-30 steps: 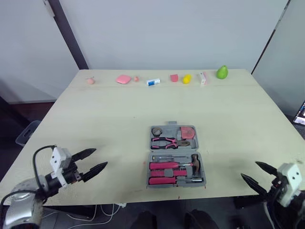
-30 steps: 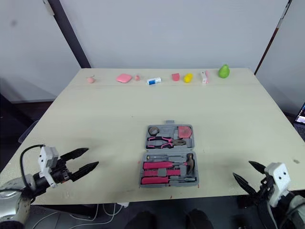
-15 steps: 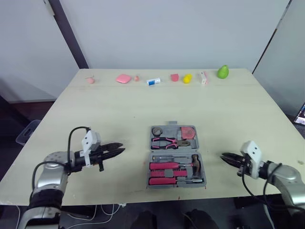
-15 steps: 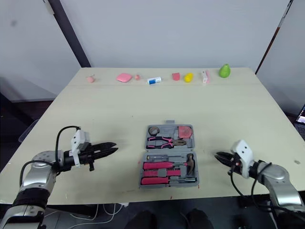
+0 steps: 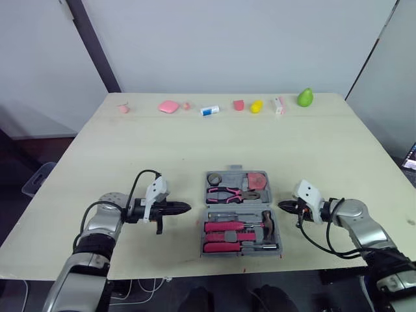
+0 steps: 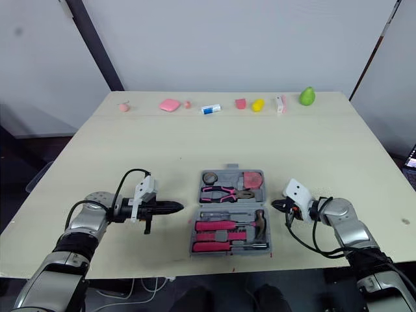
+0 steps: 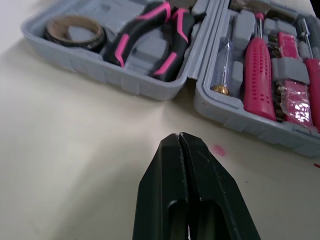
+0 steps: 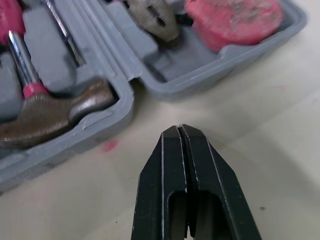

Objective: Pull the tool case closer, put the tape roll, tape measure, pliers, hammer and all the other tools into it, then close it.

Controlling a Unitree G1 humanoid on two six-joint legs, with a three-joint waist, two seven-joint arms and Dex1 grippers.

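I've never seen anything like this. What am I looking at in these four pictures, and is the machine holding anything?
It is a humanoid robot with two arms, each ending in a black two-fingered gripper. The two wide pictures come from cameras in its head, looking down over a table. The two close-ups come from cameras on its wrists, looking along the fingers. The left gripper and right gripper are both shut and hold nothing; they point at an open grey tool case from either side. In it lie a tape roll, pliers, a pink tape measure, a hammer and pink-handled screwdrivers. Along the table's far edge lie small items.
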